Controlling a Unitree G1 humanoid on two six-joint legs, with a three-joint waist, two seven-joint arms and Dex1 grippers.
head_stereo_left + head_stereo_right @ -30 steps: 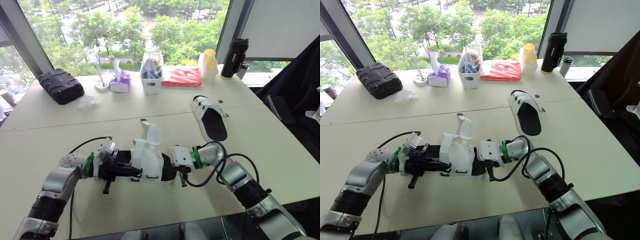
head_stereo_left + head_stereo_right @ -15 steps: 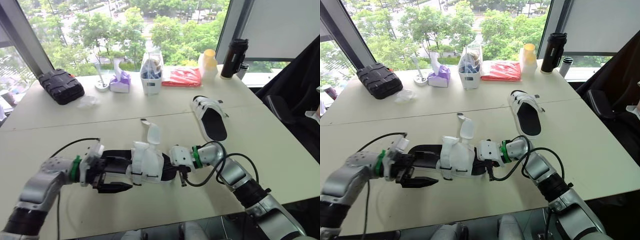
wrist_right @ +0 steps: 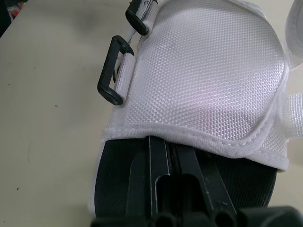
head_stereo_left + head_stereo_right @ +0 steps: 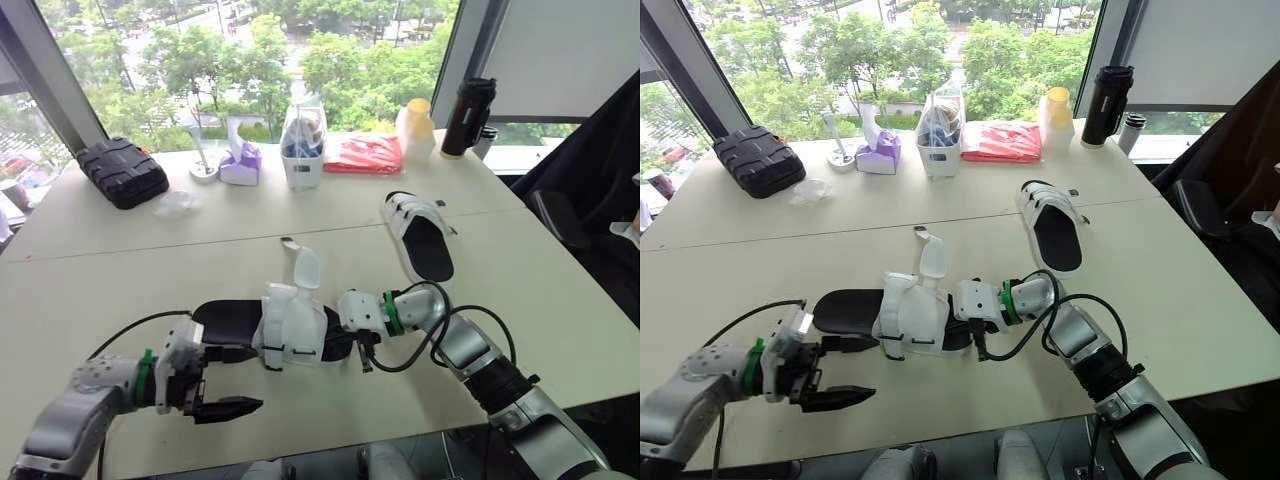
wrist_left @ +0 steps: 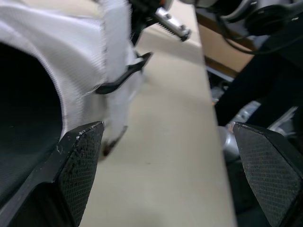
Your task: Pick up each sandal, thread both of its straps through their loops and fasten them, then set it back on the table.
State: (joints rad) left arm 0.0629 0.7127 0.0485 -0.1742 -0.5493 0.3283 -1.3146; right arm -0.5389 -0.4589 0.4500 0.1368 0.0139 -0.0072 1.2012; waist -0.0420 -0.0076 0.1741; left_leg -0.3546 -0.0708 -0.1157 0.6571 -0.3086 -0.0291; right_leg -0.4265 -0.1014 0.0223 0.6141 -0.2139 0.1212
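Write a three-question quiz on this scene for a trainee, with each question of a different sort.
1. True or false: the left gripper is clamped on the near sandal.
2. What grips the near sandal by its end? A. the left gripper B. the right gripper C. a person's hand
3. Fill in: the second sandal lies toward the robot's ____ side.

Key:
1. False. The left gripper is open and holds nothing.
2. B. The right gripper is shut on the sole.
3. Right.
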